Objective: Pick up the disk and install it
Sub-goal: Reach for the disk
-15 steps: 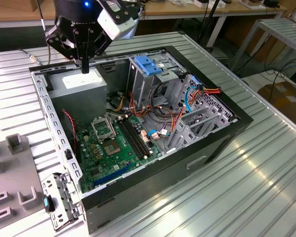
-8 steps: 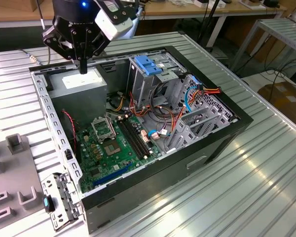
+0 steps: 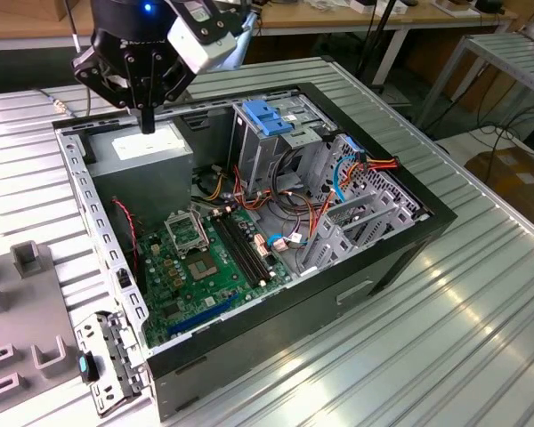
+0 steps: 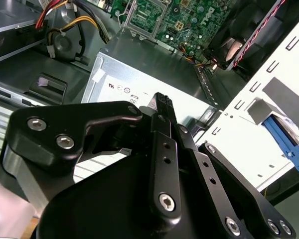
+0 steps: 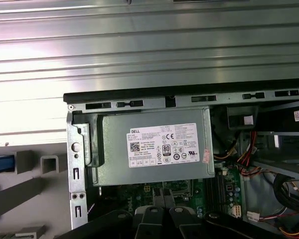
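My gripper (image 3: 147, 123) hangs over the back left corner of the open computer case (image 3: 400, 258), just above the grey power-supply box (image 3: 147, 147) with its white sticker. The black fingers (image 4: 163, 104) are pressed together with nothing between them, so it is shut and empty. In the first wrist view the fingertips (image 5: 162, 199) sit at the near edge of the power-supply box (image 5: 154, 147). I cannot make out the disk as such. A blue strip (image 5: 0, 163) lies on the grey fixture beside the case, and I cannot tell what it is.
The drive cage with a light-blue plastic bracket (image 3: 267, 116) stands at the back of the case. The motherboard (image 3: 205, 267) and loose cables (image 3: 356, 178) cover the floor. A perforated metal flange (image 3: 93, 222) edges the case's left. A grey fixture (image 3: 27, 302) rests on the ribbed table (image 3: 481, 338).
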You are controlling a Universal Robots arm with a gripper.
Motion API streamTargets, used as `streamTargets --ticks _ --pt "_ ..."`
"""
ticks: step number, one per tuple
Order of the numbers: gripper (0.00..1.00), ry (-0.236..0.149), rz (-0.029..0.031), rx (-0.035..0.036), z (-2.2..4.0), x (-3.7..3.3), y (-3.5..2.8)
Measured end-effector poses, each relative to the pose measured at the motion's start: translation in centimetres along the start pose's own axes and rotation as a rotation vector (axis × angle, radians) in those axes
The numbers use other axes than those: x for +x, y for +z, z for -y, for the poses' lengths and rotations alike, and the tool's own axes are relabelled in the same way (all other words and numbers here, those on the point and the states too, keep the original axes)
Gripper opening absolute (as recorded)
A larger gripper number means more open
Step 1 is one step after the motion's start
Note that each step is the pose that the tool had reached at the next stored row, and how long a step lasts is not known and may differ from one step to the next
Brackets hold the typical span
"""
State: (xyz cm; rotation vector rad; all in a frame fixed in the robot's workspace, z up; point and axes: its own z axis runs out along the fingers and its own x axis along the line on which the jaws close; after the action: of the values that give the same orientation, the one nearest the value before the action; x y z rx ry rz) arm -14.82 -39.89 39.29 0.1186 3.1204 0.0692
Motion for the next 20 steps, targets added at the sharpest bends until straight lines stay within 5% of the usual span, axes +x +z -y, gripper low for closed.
streamTargets --ticks 20 --pt "0.11 0.000 -0.0048 0.0003 0.06 0.74 0.01"
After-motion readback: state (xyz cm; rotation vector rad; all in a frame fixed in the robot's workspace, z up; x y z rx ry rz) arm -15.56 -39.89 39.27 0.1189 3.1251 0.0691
